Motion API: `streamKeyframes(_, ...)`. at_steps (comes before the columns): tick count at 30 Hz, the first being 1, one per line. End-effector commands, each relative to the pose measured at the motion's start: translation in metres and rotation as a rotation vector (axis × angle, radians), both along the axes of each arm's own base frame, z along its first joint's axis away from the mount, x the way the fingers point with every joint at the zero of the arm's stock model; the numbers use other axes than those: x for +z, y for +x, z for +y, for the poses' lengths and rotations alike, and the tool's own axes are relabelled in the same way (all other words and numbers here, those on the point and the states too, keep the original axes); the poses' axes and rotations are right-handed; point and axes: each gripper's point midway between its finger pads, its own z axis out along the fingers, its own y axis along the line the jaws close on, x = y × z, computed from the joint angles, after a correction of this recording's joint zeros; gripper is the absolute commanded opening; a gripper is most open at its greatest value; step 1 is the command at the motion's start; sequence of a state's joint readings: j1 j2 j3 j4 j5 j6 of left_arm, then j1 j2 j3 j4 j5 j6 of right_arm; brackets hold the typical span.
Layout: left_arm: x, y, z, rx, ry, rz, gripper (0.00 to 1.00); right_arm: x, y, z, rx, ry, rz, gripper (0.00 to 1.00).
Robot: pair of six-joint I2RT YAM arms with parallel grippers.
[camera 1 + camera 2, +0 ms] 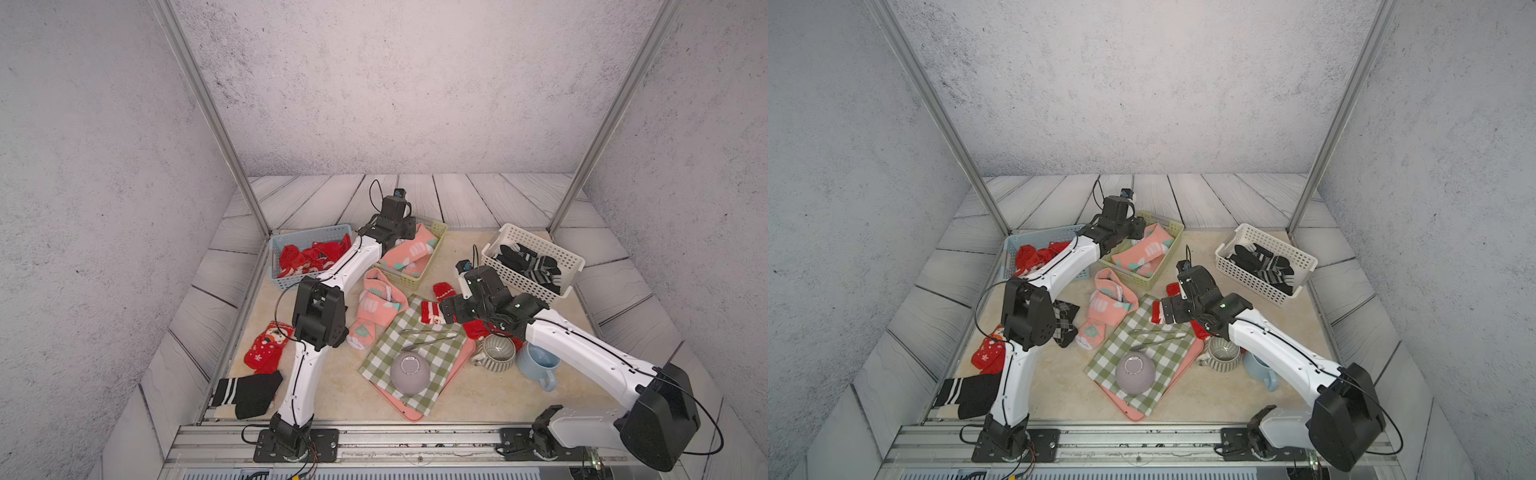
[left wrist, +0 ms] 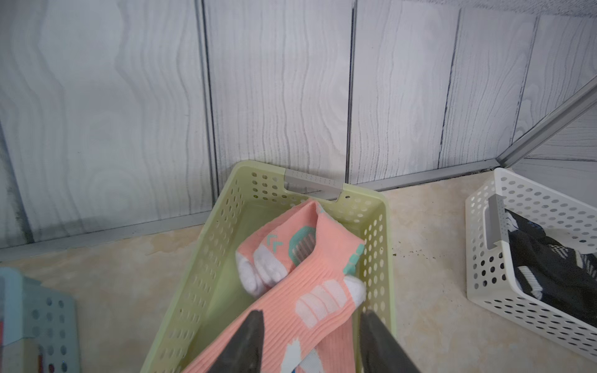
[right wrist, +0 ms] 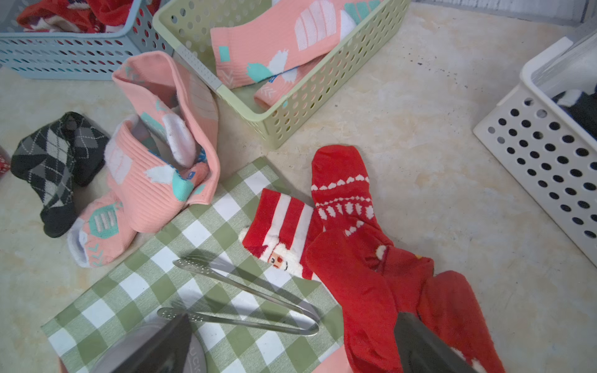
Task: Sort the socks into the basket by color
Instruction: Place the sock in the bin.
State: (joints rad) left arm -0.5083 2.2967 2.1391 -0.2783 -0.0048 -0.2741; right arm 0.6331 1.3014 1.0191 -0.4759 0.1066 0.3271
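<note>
Left pincer (image 2: 311, 318) stands spread over the green basket (image 2: 226, 219). The salmon-pink sock (image 2: 323, 297) lies loose below its fingers, ungripped as far as I can tell. It belongs here with the pinks and runs along the basket's length, white toe toward the far end. Right pincer (image 3: 290, 342), wide apart, hangs over red socks (image 3: 342, 193) on the bench (image 3: 420, 129), likely bound for the blue basket (image 3: 64, 55).

pink socks (image 1: 409, 253) in green basket (image 2: 223, 232); red socks (image 3: 355, 284) lie loose, seemingly overlapping.
</note>
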Motion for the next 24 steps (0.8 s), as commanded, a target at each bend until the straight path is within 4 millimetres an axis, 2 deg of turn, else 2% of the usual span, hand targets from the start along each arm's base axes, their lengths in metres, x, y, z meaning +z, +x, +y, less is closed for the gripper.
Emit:
streamKeyframes(1, -0.041, 0.002, -0.004, -0.01, 0.025, 0.083, 0.51, -0.006, -0.001, -0.005, -0.019, -0.011, 0.019, 0.99)
streamKeyframes(6, -0.07, 0.001, -0.003, 0.002, 0.046, 0.142, 0.52, -0.005, -0.003, -0.006, -0.014, -0.009, 0.016, 0.99)
streamKeyframes(10, -0.066, -0.003, 0.003, 0.021, 0.046, 0.12, 0.54, -0.004, -0.003, -0.006, -0.014, -0.009, 0.019, 0.99)
streamKeyframes(16, -0.03, -0.014, 0.02, 0.046, 0.06, 0.07, 0.56, 0.002, -0.004, -0.005, -0.01, 0.008, 0.011, 0.99)
streamKeyframes(24, 0.024, -0.048, 0.06, 0.085, 0.036, 0.03, 0.65, 0.011, -0.007, 0.004, 0.021, 0.059, 0.013, 0.99)
